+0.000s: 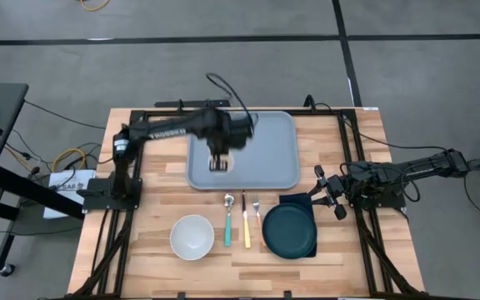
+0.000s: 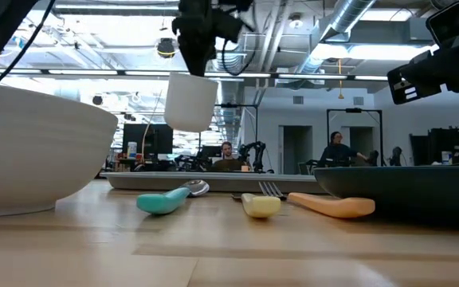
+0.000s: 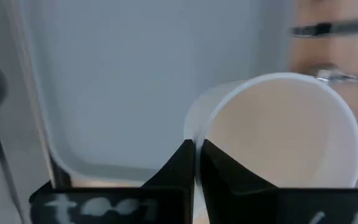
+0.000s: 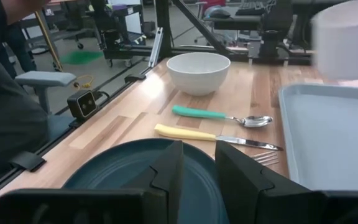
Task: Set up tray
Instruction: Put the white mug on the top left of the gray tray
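The light grey-blue tray (image 1: 265, 137) lies at the table's far middle; it also shows in the left wrist view (image 3: 135, 81) and the right wrist view (image 4: 334, 137). My left gripper (image 1: 221, 160) is over the tray's near left part, shut on a white cup (image 2: 191, 101) held well above the tray. My right gripper (image 1: 329, 193) waits open at the table's right, level, just above the dark teal plate (image 1: 290, 232), which lies partly on a dark napkin (image 1: 297, 202). My left gripper pinches the cup's rim wall (image 3: 197, 138), one finger (image 3: 178, 168) outside the cup and one (image 3: 229, 174) inside it. The fingers come from above, pointing down. The cup hangs upright below them, mouth up, lifted clear of the tray.
A white bowl (image 1: 192, 236) stands near the table's front left. A teal-handled spoon (image 1: 228, 218), a yellow-handled knife (image 1: 245, 223) and a fork (image 1: 257, 210) lie side by side between bowl and plate. People show in the room beyond the table (image 2: 337, 147).
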`<state>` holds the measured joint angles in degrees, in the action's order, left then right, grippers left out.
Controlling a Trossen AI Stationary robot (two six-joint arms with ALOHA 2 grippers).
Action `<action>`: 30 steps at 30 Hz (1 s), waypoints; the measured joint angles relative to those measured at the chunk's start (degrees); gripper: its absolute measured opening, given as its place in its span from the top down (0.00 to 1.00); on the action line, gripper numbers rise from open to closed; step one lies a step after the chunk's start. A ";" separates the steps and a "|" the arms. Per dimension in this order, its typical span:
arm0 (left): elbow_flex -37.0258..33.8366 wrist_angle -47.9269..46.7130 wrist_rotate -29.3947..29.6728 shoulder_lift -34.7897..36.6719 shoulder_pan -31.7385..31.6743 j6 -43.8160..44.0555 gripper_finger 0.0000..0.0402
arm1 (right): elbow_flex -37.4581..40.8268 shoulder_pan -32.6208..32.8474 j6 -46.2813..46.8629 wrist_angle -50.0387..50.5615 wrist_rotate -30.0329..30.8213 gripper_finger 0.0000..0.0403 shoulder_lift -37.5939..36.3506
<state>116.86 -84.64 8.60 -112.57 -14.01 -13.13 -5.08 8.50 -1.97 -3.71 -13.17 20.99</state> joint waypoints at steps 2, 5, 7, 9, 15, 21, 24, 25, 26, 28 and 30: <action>0.00 1.50 -2.15 1.31 -4.71 -2.21 1.00 | 0.00 0.02 0.02 0.02 0.00 0.78 0.00; 0.00 4.43 -6.63 2.89 -12.41 -6.56 1.00 | 0.00 0.02 0.29 0.29 0.00 0.78 0.00; 0.02 5.46 -8.06 3.10 -17.13 -9.33 1.00 | 0.00 0.02 1.87 0.44 -0.02 0.78 0.00; 0.00 5.02 -7.71 3.06 -21.37 -12.13 1.00 | 0.00 0.00 3.25 0.44 -0.01 0.78 0.00; -0.11 7.35 -13.53 2.18 -29.37 -18.73 1.00 | 0.00 0.02 3.45 0.33 0.00 0.78 0.00; -3.53 14.13 -24.45 2.34 -31.69 -18.72 1.00 | 0.00 0.02 0.99 0.26 4.89 0.78 0.00; -8.33 15.35 -21.90 2.31 -31.27 -20.98 1.00 | 0.00 0.02 0.54 0.29 7.52 0.78 0.00; -9.97 15.51 -21.89 2.27 -31.36 -22.03 1.00 | 0.00 0.00 0.54 0.31 7.52 0.78 0.00; -11.33 15.62 -21.84 2.27 -31.74 -22.68 1.00 | 0.00 0.00 0.54 0.35 7.46 0.78 0.00; -13.47 16.75 -21.85 2.27 -32.89 -23.39 1.00 | 0.00 0.01 0.52 0.71 7.39 0.78 0.00; -15.02 18.44 -21.40 2.27 -34.38 -23.76 1.00 | 0.00 0.00 0.52 0.98 7.38 0.78 0.00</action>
<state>101.84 -66.20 -12.81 -110.30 -48.39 -36.89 -5.08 8.49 -1.45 -2.73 -5.79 20.99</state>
